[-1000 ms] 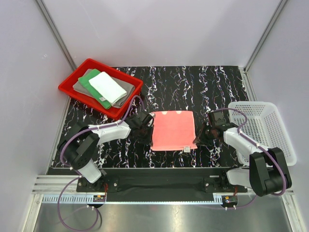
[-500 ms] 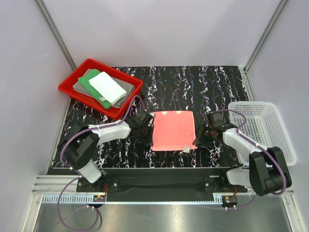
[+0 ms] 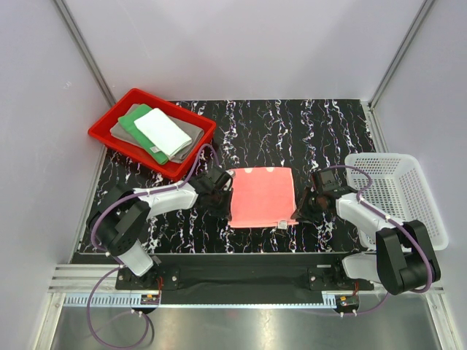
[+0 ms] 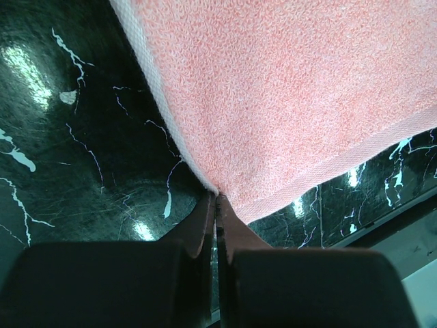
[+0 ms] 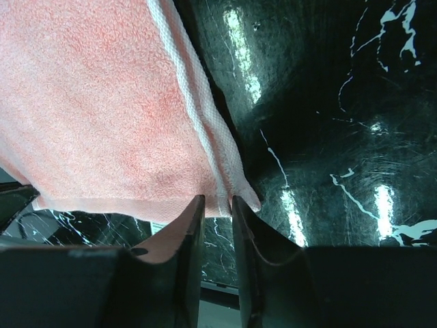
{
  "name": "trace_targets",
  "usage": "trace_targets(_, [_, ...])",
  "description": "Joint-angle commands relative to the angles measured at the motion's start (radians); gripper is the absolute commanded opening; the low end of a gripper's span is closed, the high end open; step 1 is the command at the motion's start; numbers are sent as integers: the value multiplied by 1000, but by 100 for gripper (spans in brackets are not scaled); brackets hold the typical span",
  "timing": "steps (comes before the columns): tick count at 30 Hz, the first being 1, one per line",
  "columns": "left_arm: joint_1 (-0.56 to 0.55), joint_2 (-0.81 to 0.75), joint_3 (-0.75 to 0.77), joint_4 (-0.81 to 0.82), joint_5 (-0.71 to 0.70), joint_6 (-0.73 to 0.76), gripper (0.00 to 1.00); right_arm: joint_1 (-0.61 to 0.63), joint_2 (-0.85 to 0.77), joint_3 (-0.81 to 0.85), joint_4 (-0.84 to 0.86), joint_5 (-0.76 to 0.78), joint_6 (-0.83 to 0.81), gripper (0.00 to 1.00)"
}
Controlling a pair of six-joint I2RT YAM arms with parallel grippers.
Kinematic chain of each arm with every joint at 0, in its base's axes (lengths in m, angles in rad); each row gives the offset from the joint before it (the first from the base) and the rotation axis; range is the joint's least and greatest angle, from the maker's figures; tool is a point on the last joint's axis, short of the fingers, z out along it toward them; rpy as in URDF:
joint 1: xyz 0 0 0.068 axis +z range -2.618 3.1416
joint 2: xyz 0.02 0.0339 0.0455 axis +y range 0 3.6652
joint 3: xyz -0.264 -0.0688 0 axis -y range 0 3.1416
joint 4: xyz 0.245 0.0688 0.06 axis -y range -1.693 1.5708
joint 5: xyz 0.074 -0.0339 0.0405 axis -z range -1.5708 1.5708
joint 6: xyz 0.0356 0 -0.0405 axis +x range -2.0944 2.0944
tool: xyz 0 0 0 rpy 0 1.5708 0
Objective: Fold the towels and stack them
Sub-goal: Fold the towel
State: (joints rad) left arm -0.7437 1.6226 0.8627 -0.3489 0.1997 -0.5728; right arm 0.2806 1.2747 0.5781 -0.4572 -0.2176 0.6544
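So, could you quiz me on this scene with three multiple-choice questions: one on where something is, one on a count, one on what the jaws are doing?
1. Where is the salmon-pink towel? A. in the basket B. flat on the black table C. on the floor
2. How many towels lie in the red tray? A. one B. five C. three
3. What are the left jaws doing? A. pinching that towel's corner B. gaping over the tray C. holding the basket
Answers: 1 B, it lies spread there; 2 C, grey, green and white are stacked; 3 A, the left wrist view shows them shut on the corner.
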Motion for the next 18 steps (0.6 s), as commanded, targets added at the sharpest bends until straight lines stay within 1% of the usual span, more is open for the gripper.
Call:
trace_targets(1, [1, 0, 27, 24, 27, -9, 0, 14, -2, -6, 28, 24, 7, 26])
trace_targets(2, [1, 0, 27, 24, 26, -7, 0, 15, -1, -6, 35, 21, 7, 23])
trace_targets(3, [1, -1, 25, 24, 27, -9, 0, 14, 0, -7, 38, 21, 7, 17])
trace_targets(5, [1, -6, 27, 22, 24, -10, 0, 17, 0, -6, 43, 20, 7, 10])
trace_targets(6, [1, -9, 27, 16, 23, -13, 0, 17, -1, -6, 40, 21, 7, 5])
trace_targets(8, [1, -13, 42, 2, 15, -16, 0, 17, -12, 6, 20, 29, 5, 1])
trace_targets(18, [1, -47, 145, -125, -14, -56, 0, 17, -66, 117, -107, 107, -45, 0])
